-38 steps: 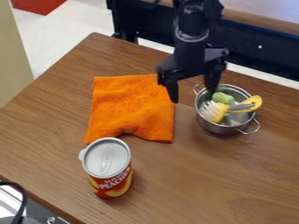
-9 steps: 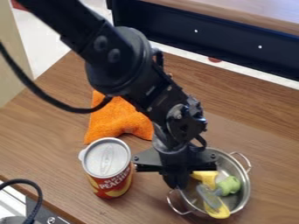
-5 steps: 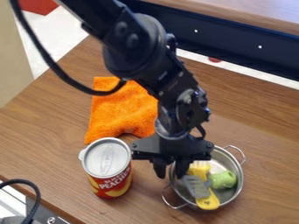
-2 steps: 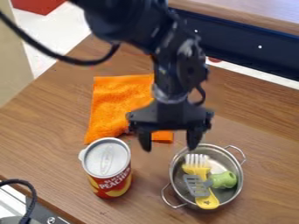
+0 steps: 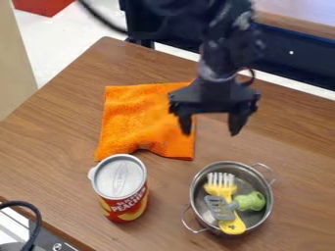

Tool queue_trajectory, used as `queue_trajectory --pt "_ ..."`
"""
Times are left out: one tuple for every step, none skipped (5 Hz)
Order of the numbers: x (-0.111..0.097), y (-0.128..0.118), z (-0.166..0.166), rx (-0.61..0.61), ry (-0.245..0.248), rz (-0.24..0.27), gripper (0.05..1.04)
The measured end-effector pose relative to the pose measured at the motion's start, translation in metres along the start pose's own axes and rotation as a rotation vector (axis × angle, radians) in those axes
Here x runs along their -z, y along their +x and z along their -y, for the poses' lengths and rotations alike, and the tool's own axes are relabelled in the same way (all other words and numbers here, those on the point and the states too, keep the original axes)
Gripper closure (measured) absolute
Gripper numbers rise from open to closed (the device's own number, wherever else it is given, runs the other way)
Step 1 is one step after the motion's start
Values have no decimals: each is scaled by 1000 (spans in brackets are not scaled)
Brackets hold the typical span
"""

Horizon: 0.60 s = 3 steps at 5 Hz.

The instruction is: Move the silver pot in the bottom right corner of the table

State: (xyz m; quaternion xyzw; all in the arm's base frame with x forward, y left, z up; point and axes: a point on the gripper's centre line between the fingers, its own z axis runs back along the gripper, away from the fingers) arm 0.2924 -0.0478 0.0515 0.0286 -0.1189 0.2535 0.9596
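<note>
At the lower left edge, a black cable (image 5: 33, 220) curves down beside the rim of the wooden desk (image 5: 52, 147). At the top left, a red thing (image 5: 40, 6) sits on the pale floor (image 5: 62, 29) beyond. Next along, a can (image 5: 121, 191) stands upright on the desk, its silver lid uppermost, its side red and yellow. Just behind it, an orange cloth (image 5: 137, 117) lies spread out, its front edge rucked up in the middle. Right of that, the gripper (image 5: 210, 132) hangs above the desk, pointing down, its left-hand finger in front of the cloth's right edge. Its fingers are spread wide and hold nothing. Lower down, in the right half of the view, the silver pot (image 5: 196, 188) stands upright on the desk, apart from the gripper and the can, one handle toward the lower left, the other toward the upper right. In it lie a yellow piece (image 5: 221, 189) with white prongs, a grey spatula (image 5: 219, 205) with a yellow handle and, to their right, a green piece (image 5: 251, 201).
</note>
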Motion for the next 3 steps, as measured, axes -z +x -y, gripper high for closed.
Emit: queue_trajectory --pt "-3 22 -6 91 -14 32 84" --pt "-4 43 -20 220 -40 37 84" --pt "-1 57 -44 298 -50 25 84"
